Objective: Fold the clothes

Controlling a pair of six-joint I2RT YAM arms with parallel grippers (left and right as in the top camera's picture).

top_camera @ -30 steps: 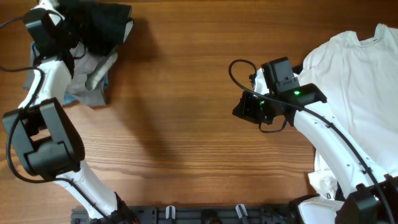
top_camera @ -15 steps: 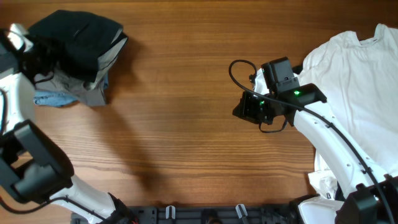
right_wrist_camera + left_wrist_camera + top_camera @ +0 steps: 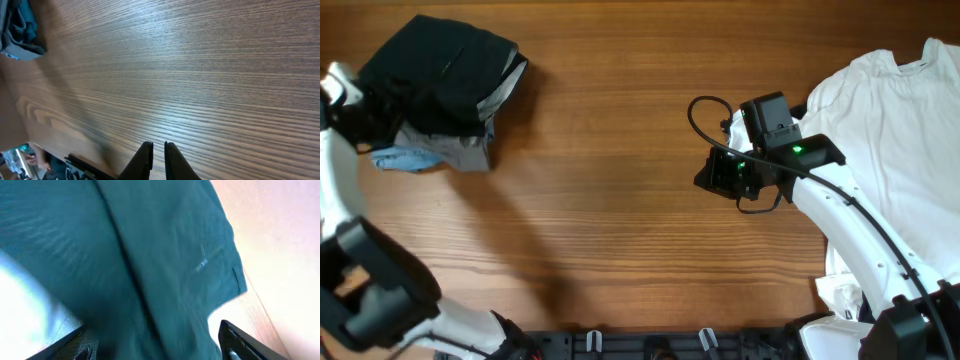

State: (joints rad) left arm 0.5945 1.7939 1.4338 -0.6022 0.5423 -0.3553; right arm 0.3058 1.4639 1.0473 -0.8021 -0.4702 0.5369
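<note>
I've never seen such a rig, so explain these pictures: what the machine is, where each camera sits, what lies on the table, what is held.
Two robot arms with two-finger grippers work at a wooden table. The overhead view looks straight down; the other two come from cameras on each wrist. By the left arm lies a pile: a black garment atop a grey piece and a blue piece. A white T-shirt lies by the right arm. The left gripper is open over that garment; the right gripper is shut, empty, above bare wood.

Clothes pile (image 3: 445, 80) left — T-shirt (image 3: 900, 130) right
</note>
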